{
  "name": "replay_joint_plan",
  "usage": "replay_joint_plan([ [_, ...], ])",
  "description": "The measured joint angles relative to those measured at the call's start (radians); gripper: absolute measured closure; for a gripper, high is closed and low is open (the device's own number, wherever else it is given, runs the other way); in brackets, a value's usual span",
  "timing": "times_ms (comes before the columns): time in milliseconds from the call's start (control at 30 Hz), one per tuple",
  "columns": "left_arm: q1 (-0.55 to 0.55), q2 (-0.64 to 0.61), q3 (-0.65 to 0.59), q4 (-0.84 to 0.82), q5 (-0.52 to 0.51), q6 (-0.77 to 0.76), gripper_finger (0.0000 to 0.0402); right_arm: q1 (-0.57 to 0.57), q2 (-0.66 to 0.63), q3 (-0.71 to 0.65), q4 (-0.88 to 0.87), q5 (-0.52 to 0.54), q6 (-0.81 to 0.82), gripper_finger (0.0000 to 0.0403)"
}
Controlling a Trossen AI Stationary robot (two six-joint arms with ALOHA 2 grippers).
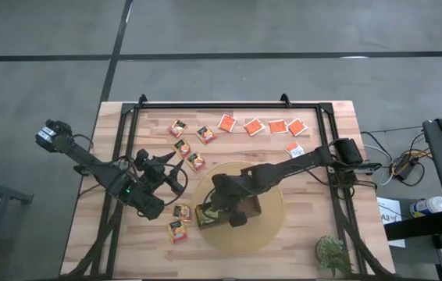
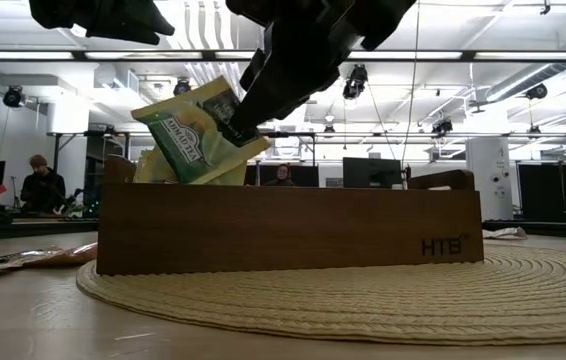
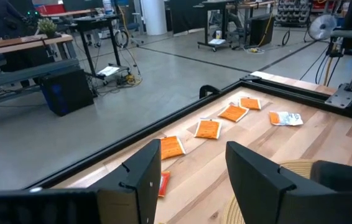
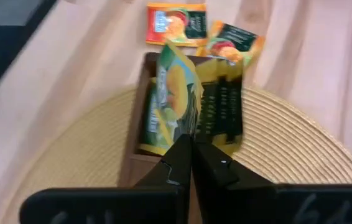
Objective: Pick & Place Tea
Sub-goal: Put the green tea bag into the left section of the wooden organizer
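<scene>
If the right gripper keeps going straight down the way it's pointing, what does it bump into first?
Probably the wooden tray. The right gripper is shut on a green-and-yellow tea sachet and points down at the tray's end compartment, so the sachet would go in first, onto sachets already there. Depth is hard to judge.

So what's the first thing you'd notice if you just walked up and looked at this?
The right gripper pinching a green-and-yellow tea sachet, tilted, just above one end of the wooden tray on the round woven mat. Next, the row of bright orange sachets lying along the table's far edge. The left gripper waits open, beside the mat.
</scene>
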Motion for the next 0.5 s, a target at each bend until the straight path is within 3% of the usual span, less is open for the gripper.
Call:
replay_joint_plan([
  [167,0.000,0.000,0.000,0.000,0.000,0.000,0.0227,0.002,0.000,0.000,-0.008,0.005,0.000,0.0366],
  [500,0.000,0.000,-0.001,0.000,0.000,0.000,0.0227,0.022,0.000,0.000,-0.052,0.001,0.000,0.0275],
])
